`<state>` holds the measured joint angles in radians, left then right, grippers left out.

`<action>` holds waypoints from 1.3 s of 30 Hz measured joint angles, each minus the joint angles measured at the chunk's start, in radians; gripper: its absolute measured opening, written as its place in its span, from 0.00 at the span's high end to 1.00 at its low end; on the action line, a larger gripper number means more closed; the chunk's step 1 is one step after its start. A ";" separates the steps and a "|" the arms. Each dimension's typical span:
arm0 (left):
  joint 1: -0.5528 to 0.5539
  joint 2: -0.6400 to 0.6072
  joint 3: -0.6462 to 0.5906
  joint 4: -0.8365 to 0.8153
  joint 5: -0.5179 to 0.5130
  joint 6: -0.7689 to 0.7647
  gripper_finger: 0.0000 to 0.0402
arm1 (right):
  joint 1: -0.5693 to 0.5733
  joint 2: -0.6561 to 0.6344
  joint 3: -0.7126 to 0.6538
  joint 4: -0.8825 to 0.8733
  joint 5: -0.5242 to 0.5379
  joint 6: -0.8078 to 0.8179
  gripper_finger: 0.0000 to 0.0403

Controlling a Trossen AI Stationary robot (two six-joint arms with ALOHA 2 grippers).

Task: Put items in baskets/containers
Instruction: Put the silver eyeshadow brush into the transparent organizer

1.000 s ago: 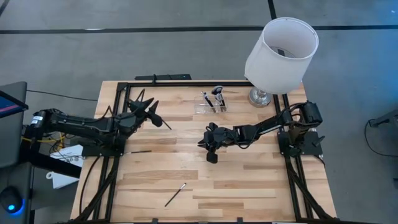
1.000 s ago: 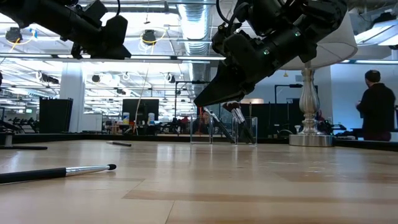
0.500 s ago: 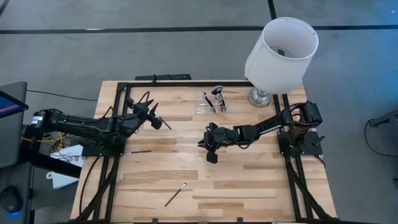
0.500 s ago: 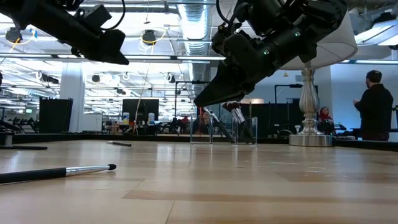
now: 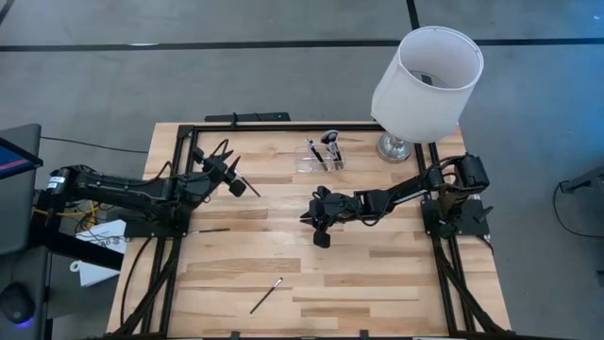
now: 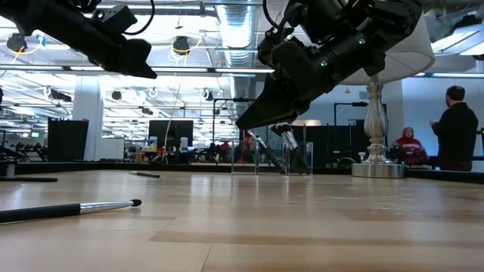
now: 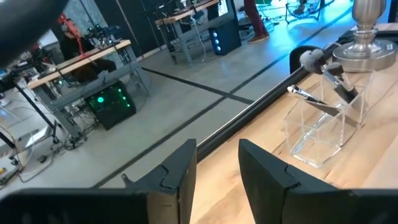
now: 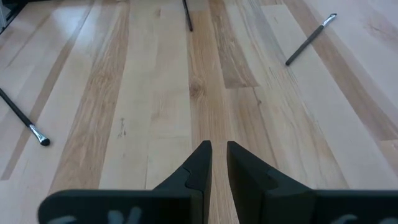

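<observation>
no writing or brand can be read in any view. in the high view, the left gripper (image 5: 238, 179) is seen above the table (image 5: 377, 274), left of the clear organizer (image 5: 321, 161), which holds a few brushes (image 5: 329, 139). the right gripper (image 5: 318, 225) hangs over the table's middle. one brush (image 5: 266, 295) lies near the front edge, another brush (image 5: 213, 229) by the left arm. in the low view, a lamp base (image 6: 376, 168) and people behind are shown. in the left wrist view, the fingers (image 7: 180, 171) are parted, holding nothing. in the right wrist view, the fingers (image 8: 200, 163) are nearly closed, with nothing between.
</observation>
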<state>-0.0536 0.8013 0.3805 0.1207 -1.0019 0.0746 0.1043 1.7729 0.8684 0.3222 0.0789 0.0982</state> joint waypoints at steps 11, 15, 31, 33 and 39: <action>0.049 0.000 0.000 -0.140 0.066 -0.056 0.71 | 0.000 0.000 0.000 0.000 0.000 0.000 0.90; 0.136 0.000 0.000 -0.179 0.201 -0.136 0.71 | 0.000 0.000 0.000 0.000 0.000 0.000 0.90; 0.336 0.026 0.000 -0.409 0.580 -0.267 0.71 | 0.000 0.000 0.000 0.000 0.001 0.000 0.90; 0.336 0.054 0.000 -0.409 0.615 -0.266 0.71 | 0.000 0.000 0.000 0.000 0.001 0.000 0.90; 0.343 0.192 0.000 -0.359 0.656 -0.259 0.71 | 0.000 0.000 0.000 0.001 0.002 0.000 0.90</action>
<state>0.2898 0.9936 0.3805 -0.2380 -0.3462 -0.1841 0.1040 1.7729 0.8680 0.3229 0.0807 0.0978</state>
